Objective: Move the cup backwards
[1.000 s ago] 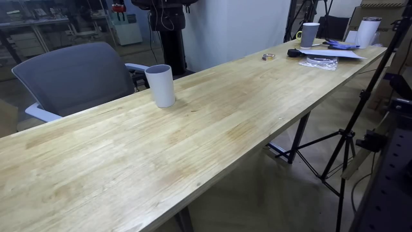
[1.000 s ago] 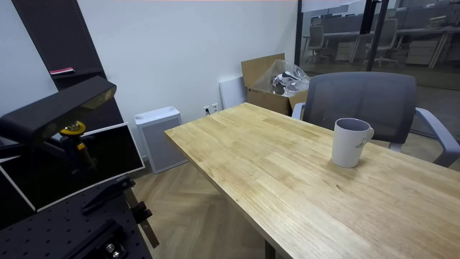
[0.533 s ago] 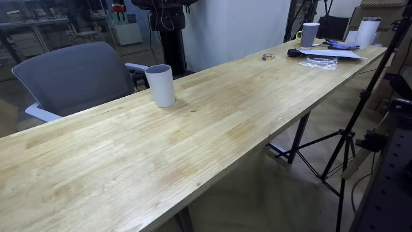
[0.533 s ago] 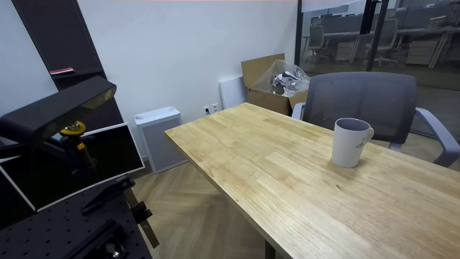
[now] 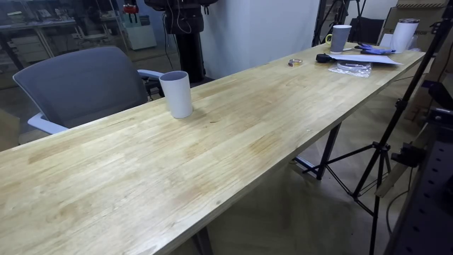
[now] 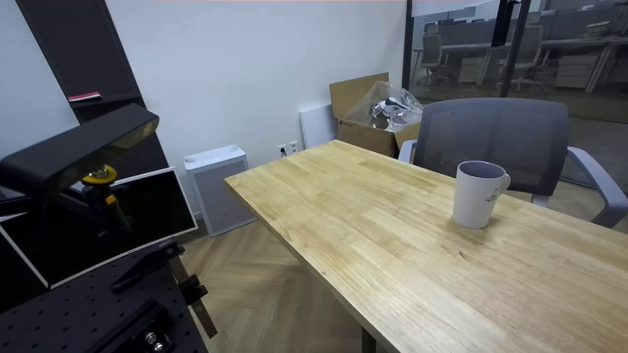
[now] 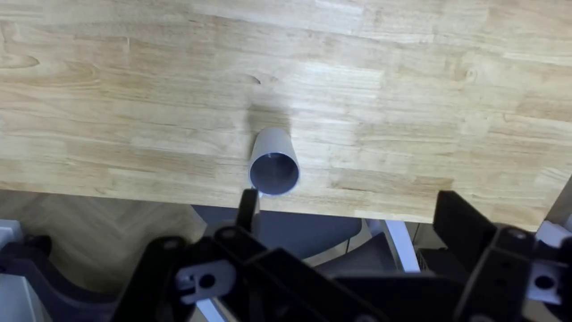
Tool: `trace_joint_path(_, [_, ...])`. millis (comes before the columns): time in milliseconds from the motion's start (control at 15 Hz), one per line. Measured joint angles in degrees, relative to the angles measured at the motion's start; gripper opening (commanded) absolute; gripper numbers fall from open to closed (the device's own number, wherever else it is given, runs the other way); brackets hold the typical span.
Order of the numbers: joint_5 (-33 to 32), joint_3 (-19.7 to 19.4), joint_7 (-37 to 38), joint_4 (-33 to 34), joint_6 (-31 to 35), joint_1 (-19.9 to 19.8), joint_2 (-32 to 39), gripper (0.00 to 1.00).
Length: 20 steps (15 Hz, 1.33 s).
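Observation:
The cup (image 5: 177, 95) is white with a dark grey inside and stands upright on the wooden table (image 5: 141, 170), near the edge by the chair. In an exterior view the cup (image 6: 473, 201) shows a small printed mark and a handle (image 6: 507, 182) on the chair side. In the wrist view the cup (image 7: 273, 139) is left of centre, its dark mouth facing the camera. My gripper (image 7: 348, 197) is wide open and empty. Its left fingertip appears just below the cup's rim and partly covers the handle. My gripper is high above the table. The gripper is outside both exterior views.
A grey chair (image 5: 81, 85) stands against the table edge beside the cup. At the table's far end are a grey paper cup (image 5: 340, 40), a white tumbler (image 5: 404, 37), blue gloves (image 5: 375, 49) and a plastic bag (image 5: 351, 69). A tripod (image 5: 384, 145) stands beside the table.

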Motion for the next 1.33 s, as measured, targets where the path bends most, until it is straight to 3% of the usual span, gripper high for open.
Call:
trace_joint_path(533, [-0.9, 0.0, 0.4, 16.1, 0.4, -0.2, 16.1, 1.0])
trace_joint_path(1333, [-2.3, 0.1, 0.4, 17.7, 0.2, 0.0, 19.1, 1.0])
